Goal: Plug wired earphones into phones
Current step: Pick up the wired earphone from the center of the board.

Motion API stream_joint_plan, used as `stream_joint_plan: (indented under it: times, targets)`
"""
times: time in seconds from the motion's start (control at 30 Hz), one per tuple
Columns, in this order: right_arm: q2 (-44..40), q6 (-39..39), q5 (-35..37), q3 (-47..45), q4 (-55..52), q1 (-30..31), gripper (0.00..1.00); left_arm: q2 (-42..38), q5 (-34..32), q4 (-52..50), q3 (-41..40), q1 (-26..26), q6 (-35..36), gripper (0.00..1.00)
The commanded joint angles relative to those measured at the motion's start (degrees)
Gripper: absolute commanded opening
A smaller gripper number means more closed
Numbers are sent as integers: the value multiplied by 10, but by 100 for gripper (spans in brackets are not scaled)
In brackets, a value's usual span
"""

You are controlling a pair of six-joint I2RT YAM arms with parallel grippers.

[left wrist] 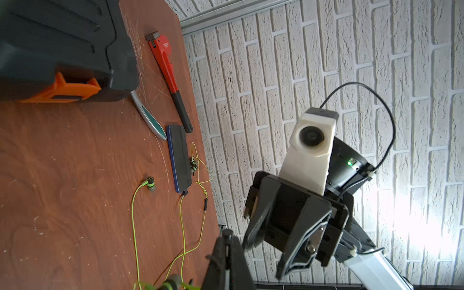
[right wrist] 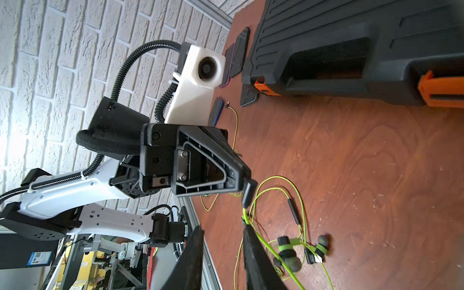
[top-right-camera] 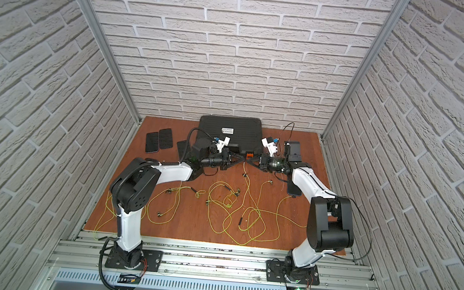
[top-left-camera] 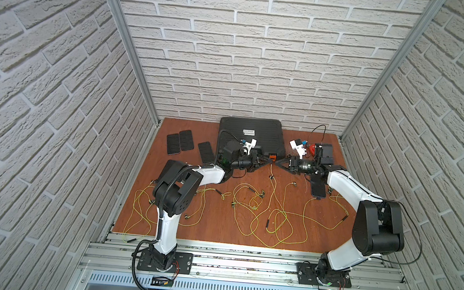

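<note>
My left gripper (top-left-camera: 269, 162) and right gripper (top-left-camera: 278, 164) meet tip to tip above the table, in front of the case. The left gripper (right wrist: 247, 185) is shut on a dark earphone plug (right wrist: 249, 193), whose yellow-green cord (top-left-camera: 271, 172) hangs down to the table. My right gripper (right wrist: 222, 228) is open, and that cord runs along one of its fingers (right wrist: 253, 248). More wired earphones (top-left-camera: 251, 206) lie in loose loops on the table. Three phones (top-left-camera: 186, 140) lie at the back left. One more phone (left wrist: 179, 158) lies under my right arm with a cord's plug (left wrist: 185, 192) at its end.
A big black case (top-left-camera: 251, 137) with orange latches (left wrist: 65, 91) stands at the back middle. A red pipe wrench (left wrist: 164, 60) and a silver-teal tool (left wrist: 148, 115) lie beside it on the right. Aluminium rails (top-left-camera: 238, 261) run along the table's front edge.
</note>
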Motion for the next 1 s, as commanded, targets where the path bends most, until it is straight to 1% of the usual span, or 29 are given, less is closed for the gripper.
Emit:
stream_joint_plan:
  times: [0.0, 0.23, 0.5, 0.7, 0.83, 0.93, 0.97]
  targets:
    - [15, 18, -10, 0, 40, 0, 29, 6, 14, 47, 17, -4, -2, 0]
    - [42, 29, -13, 16, 56, 14, 28, 4, 14, 31, 24, -4, 7, 0]
    - [46, 43, -11, 11, 74, 18, 17, 4, 12, 31, 25, -4, 7, 0]
    - [48, 74, -15, 5, 110, 21, 16, 5, 9, 29, 25, -5, 13, 0]
    - [52, 71, -11, 8, 104, 22, 9, 2, 6, 28, 22, -5, 14, 0]
    - [52, 69, -7, 9, 101, 22, 8, -1, 0, 29, 18, -4, 17, 0]
    - [51, 68, -6, 8, 100, 21, 8, -2, -1, 30, 15, -4, 17, 4]
